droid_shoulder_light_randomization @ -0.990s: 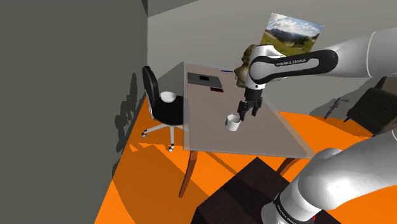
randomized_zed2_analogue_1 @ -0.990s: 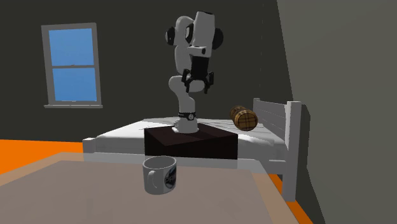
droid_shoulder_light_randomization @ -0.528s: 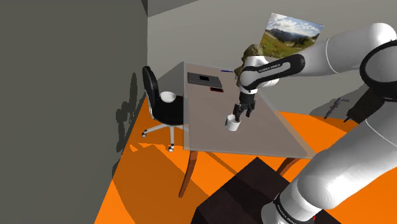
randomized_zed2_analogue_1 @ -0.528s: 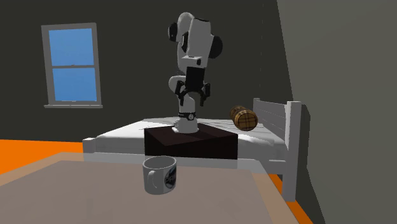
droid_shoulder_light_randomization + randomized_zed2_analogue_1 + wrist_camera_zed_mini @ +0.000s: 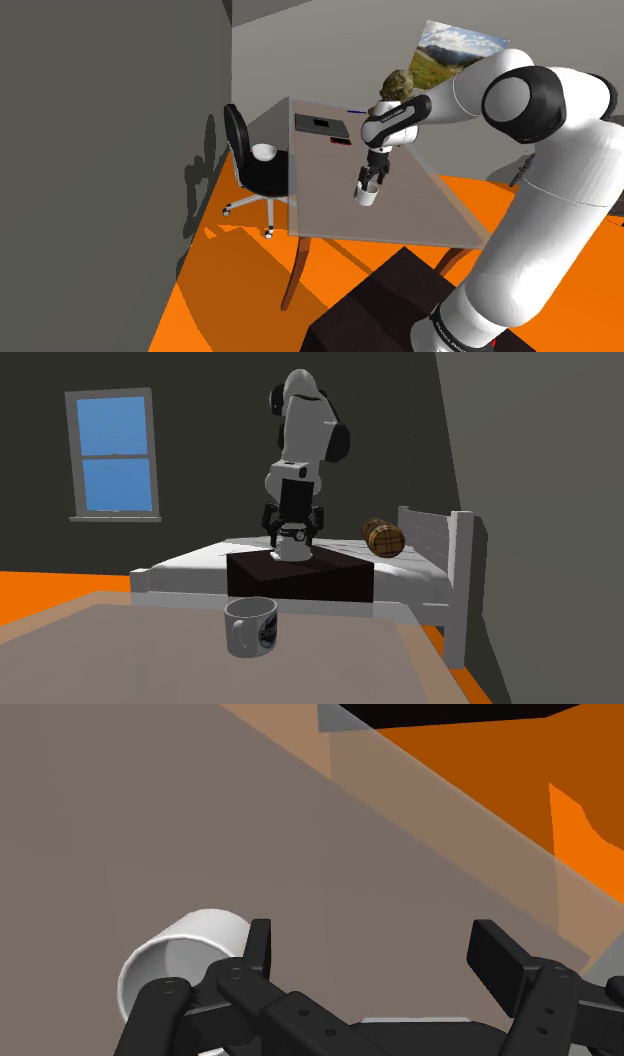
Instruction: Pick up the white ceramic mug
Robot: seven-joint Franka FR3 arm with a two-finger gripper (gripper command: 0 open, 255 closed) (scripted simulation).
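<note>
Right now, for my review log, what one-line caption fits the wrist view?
Open all-black two-finger gripper above the grey-brown tabletop, white cylindrical mug just outside one finger, not between them.

No legible txt anywhere; dark print (image 5: 265,634) on mug (image 5: 240,635) unreadable.

Beside the table (image 5: 322,190) — a black chair (image 5: 248,165) holding a white bowl (image 5: 264,151); at the table's far end, a dark tray (image 5: 320,124).

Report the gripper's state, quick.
Gripper: open, fingers apart, holding nothing. The white mug sits on the table beside one finger, not between the two.
</note>
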